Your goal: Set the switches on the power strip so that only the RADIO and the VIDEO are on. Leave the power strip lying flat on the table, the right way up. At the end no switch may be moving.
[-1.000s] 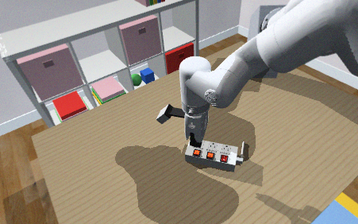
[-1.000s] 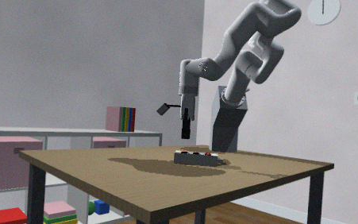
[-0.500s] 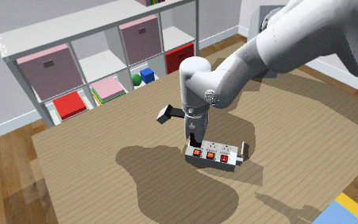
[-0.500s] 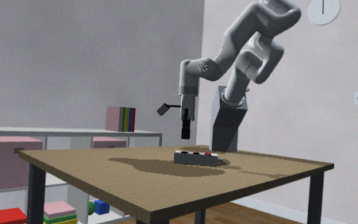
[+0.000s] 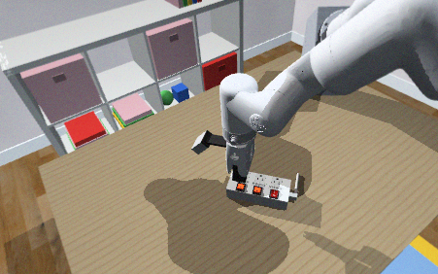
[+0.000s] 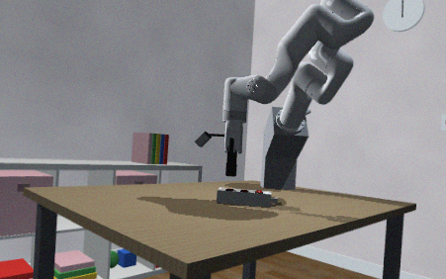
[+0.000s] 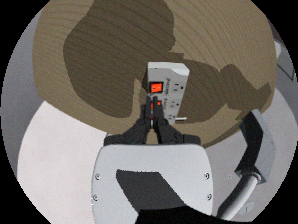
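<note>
the power strip (image 5: 233, 191) (image 6: 244, 198) (image 7: 168, 66) lies flat, sockets up, on the tabletop (image 5: 121, 194) (image 6: 124, 223) (image 7: 50, 65), well in from its edges and corners. the claw (image 5: 238, 174) (image 6: 230, 174) (image 7: 151, 103) has its fingers together with nothing between them, and it hangs over the strip with air below the tips in the exterior view.

in the top view, the end switch (image 5: 240, 187) (image 6: 229, 190) (image 7: 156, 88) and the middle switch (image 5: 257, 189) (image 7: 159, 103) glow orange, while the red switch (image 5: 274, 193) (image 6: 259, 192), nearest the pale upright piece (image 5: 297, 183) (image 7: 180, 118), looks dark. i take that as two on and one off. the labels are too small to read, so i cannot tell which of them are the radio and the video.

the step in hand is lowering the closed claw toward the end orange switch to press it. two lit is the right count. the press calls for closed tips set squarely over that switch and a short, straight push on its raised side, light enough that the strip neither slides nor tips.
</note>
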`<state>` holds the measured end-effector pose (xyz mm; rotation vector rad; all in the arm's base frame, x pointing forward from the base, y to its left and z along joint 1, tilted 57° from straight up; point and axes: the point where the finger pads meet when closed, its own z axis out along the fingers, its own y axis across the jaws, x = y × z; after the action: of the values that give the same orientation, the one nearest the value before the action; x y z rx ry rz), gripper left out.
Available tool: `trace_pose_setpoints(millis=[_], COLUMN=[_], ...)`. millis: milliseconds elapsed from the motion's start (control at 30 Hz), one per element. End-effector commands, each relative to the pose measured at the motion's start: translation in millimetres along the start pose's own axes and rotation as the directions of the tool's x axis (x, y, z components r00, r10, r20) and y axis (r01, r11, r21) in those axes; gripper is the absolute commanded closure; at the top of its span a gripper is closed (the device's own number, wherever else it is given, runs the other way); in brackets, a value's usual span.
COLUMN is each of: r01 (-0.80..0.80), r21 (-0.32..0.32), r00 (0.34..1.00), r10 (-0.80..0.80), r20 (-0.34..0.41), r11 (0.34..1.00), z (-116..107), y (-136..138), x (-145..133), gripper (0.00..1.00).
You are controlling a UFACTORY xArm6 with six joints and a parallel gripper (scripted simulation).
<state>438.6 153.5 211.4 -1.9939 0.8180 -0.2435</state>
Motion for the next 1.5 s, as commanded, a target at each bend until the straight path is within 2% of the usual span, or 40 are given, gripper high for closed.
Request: trace_pose_setpoints(millis=[0,667,1467], r01=[0.001,0.001,0.001], r21=[0.001,0.001,0.001], r00=[1.0,1.0,1.0], r10=[-0.001,-0.001,-0.001], r20=[-0.002,-0.002,-0.002], r11=[1.0,1.0,1.0], z=[4.8,28.2,34.8], y=[-0.6,-0.1,0.0], x=[0.6,1.1,1.2], gripper=[1.0,1.0,1.0])
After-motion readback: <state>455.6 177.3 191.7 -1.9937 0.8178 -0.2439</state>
